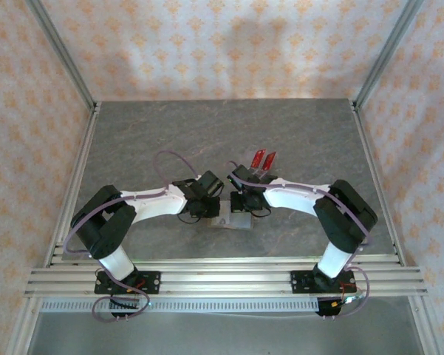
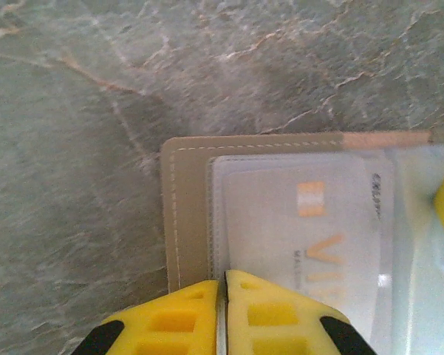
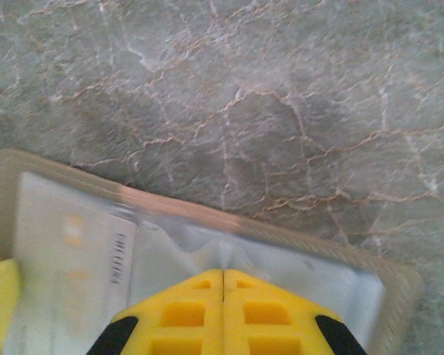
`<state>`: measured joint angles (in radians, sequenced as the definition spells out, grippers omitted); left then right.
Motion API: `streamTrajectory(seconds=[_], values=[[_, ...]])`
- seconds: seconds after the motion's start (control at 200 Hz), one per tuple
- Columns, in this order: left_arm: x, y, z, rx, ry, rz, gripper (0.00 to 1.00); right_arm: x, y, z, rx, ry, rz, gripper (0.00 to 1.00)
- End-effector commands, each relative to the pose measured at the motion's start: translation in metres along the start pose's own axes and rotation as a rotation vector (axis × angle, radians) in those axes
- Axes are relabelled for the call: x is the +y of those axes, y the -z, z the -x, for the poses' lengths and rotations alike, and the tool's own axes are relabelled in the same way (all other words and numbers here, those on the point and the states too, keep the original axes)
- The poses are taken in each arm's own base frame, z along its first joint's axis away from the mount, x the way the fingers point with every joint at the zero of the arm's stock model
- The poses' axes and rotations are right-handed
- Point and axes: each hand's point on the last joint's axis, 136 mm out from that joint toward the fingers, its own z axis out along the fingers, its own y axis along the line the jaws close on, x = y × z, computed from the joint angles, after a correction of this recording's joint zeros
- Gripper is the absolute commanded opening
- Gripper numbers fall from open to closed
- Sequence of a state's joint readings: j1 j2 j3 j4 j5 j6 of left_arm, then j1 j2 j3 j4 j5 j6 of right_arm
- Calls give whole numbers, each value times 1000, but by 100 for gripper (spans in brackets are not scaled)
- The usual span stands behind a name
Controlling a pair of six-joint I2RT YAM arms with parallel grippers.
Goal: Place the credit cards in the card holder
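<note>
Grey marbled tabletop (image 1: pixel 170 133), papered walls around. The card holder (image 1: pixel 233 221) lies open and flat by the middle of the near edge, long axis along that edge, clear pocket facing up with a pale card (image 2: pixel 310 237) inside. Left gripper (image 2: pixel 223 310) jaws are together on its left part, and right gripper (image 3: pixel 223 310) jaws are together on puckered film at its right part. Two red credit cards (image 1: pixel 263 158) stand upright just behind, toward centre. Risk: with both pinching, a pull could tear the film or lift the holder, and no jaws are free for a card.
</note>
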<state>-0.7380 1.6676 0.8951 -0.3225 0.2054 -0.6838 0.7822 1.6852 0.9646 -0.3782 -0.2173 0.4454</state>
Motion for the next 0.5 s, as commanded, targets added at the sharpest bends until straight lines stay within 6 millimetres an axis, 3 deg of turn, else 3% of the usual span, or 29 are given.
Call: streamTrajectory(seconds=[0.0,0.15,0.43,0.495], values=[[16,-21,-25,73,12,46,9,18,20,9,-7,-21,67,0],[14,-23,-29,70,21,37,9,30,26,18,-18,-32,97,0],[17,-16,-31,41,62,44,9,46,21,22,6,-101,164,0],[16,-15,-31,37,70,35,10,51,19,22,15,-121,195,4]])
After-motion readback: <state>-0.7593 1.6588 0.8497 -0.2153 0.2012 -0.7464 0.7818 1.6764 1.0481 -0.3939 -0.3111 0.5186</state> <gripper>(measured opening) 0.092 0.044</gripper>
